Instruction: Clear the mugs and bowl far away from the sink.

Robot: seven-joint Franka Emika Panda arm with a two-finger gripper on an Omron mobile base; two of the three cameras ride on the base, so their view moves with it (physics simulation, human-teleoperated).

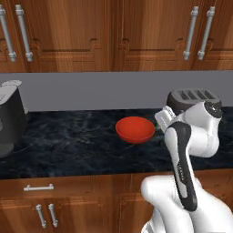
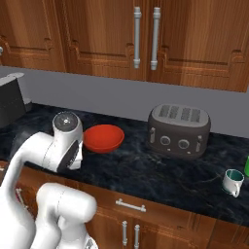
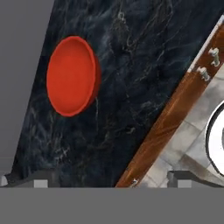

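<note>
Hand view: pincer point(image 3: 109, 178) stands wide apart, holding nothing, above the dark marbled counter point(image 3: 131, 87). The glossy red round bowl point(image 3: 72, 75) sits free near the backsplash; recommend centring over its rim before descending.

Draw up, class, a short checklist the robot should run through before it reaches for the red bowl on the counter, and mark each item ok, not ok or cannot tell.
1. Gripper open and empty: ok; in the hand view its tips stand wide apart with nothing between them.
2. Red bowl upright on the dark counter: ok.
3. Bowl empty: ok; the hand view shows a plain red inside.
4. Room around the bowl: ok; the toaster stands apart from it.
5. Gripper lined up over the bowl: not ok; in the hand view the bowl sits well off to one side.
6. Other cups located: ok; a white mug stands near the counter's front edge, beyond the toaster.
</note>
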